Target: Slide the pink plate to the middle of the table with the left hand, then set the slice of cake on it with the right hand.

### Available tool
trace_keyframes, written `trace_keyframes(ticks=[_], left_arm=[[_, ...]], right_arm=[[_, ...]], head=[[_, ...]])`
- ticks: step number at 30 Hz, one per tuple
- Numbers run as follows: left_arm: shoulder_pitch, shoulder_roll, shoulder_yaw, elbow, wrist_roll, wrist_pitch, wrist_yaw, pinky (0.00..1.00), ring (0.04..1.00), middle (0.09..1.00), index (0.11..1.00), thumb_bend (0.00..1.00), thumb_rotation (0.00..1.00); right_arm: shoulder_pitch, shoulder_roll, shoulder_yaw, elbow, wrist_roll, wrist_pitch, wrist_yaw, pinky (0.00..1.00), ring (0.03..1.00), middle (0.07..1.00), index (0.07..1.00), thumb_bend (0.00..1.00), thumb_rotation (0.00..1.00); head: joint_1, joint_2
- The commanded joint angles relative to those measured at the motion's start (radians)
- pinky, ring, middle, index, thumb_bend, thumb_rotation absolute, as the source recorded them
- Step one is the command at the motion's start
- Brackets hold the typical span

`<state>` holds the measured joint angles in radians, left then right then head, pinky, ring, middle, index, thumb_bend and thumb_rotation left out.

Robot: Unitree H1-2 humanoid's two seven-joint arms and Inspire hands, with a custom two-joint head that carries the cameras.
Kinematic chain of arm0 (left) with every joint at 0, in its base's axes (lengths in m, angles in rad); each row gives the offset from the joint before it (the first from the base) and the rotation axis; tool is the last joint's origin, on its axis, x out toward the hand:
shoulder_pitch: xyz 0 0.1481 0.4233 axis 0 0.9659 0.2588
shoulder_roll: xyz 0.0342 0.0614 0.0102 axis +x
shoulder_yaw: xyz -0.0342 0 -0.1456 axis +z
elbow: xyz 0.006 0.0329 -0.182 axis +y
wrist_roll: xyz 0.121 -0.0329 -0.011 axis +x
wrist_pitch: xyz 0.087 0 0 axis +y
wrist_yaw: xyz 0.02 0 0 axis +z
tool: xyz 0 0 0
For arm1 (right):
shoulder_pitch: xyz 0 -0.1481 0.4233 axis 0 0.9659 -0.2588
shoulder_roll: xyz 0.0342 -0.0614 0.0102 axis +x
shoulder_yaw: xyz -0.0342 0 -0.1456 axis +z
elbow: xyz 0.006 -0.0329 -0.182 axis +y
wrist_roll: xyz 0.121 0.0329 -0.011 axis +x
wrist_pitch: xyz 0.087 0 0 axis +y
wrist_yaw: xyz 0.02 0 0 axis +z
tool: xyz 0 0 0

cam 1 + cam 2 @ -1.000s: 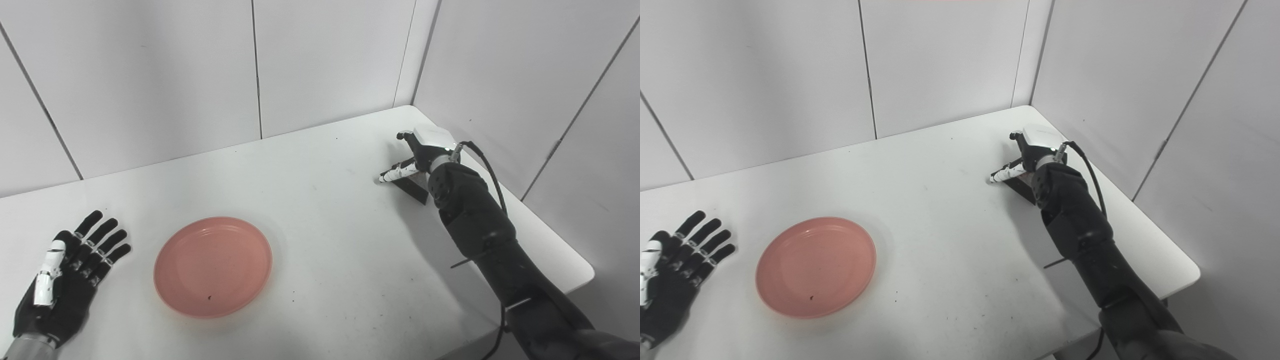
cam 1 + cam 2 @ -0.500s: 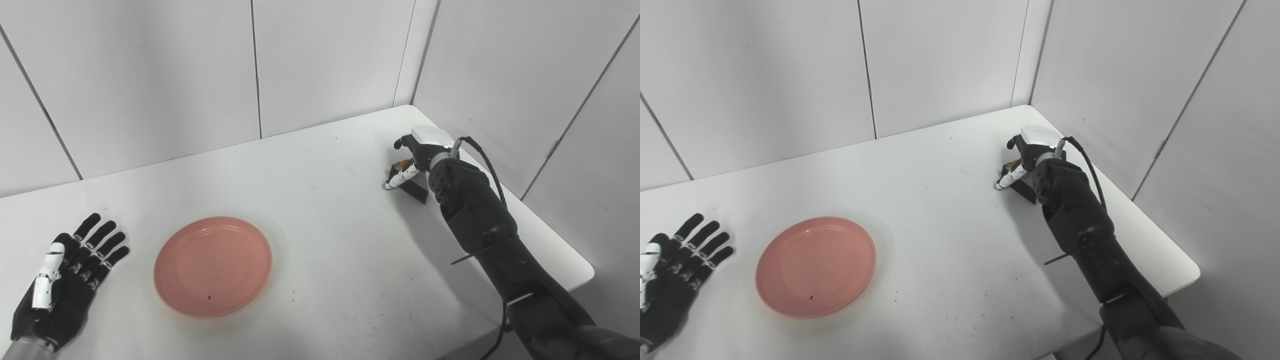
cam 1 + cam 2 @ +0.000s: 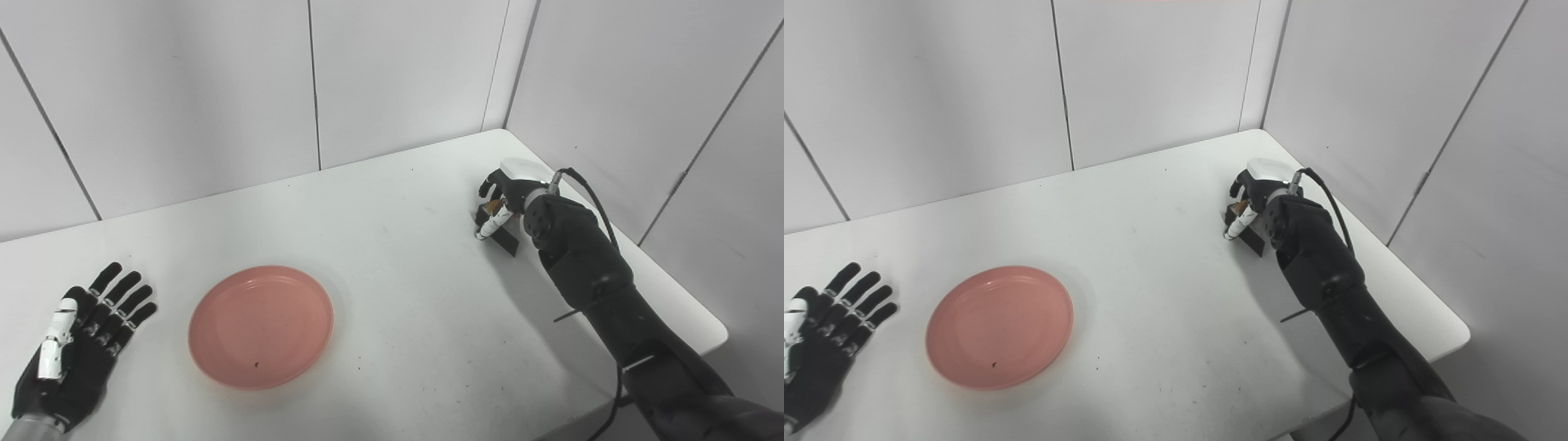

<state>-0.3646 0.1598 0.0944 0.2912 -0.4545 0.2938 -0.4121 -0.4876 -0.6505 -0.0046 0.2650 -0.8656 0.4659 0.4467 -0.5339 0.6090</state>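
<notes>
The pink plate (image 3: 261,326) lies flat on the white table (image 3: 416,288), left of its middle. My left hand (image 3: 79,349) rests open and palm-up on the table, a short way left of the plate and apart from it. Far to the right, near the wall, the dark slice of cake (image 3: 506,237) sits on the table. My right hand (image 3: 513,191) is over it, fingers curled down on its far side and the white thumb (image 3: 1236,225) pressed on its near side. Most of the slice is hidden by the hand.
Grey panel walls (image 3: 398,73) close in the table at the back and on the right, close behind the right hand. The table's right edge (image 3: 704,306) runs diagonally under my right forearm. A cable (image 3: 591,196) loops off the right wrist.
My right hand's fingers and thumb have closed in from a spread pose onto the cake slice. My left hand and the plate have stayed put.
</notes>
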Motion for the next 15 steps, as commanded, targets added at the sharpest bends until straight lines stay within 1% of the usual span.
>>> trace_keyframes(ticks=[1,5,7,15], left_arm=[[0.035,0.011,-0.006,0.032,0.011,0.067,0.017,0.86,0.875,0.892,0.892,0.47,0.87],[0.038,0.008,-0.006,0.011,0.009,0.080,0.024,0.87,0.884,0.901,0.901,0.46,0.88],[0.039,0.008,-0.006,0.006,0.009,0.084,0.024,0.87,0.889,0.906,0.905,0.45,0.88],[0.039,0.004,-0.007,0.003,0.010,0.087,0.031,0.88,0.893,0.909,0.908,0.45,0.90]], right_arm=[[-0.037,-0.024,-0.013,0.010,0.018,0.002,-0.056,0.38,0.446,0.462,0.534,0.53,0.00],[-0.039,-0.023,-0.015,0.014,-0.002,0.004,-0.051,0.37,0.437,0.456,0.535,0.52,0.00],[-0.042,-0.027,-0.014,0.027,0.000,0.004,-0.052,0.38,0.445,0.463,0.528,0.52,0.00],[-0.032,-0.031,-0.030,-0.026,-0.028,0.004,-0.020,0.36,0.432,0.456,0.537,0.52,0.00]], head=[[0.001,0.000],[0.002,0.002],[0.003,0.002],[0.006,0.002]])
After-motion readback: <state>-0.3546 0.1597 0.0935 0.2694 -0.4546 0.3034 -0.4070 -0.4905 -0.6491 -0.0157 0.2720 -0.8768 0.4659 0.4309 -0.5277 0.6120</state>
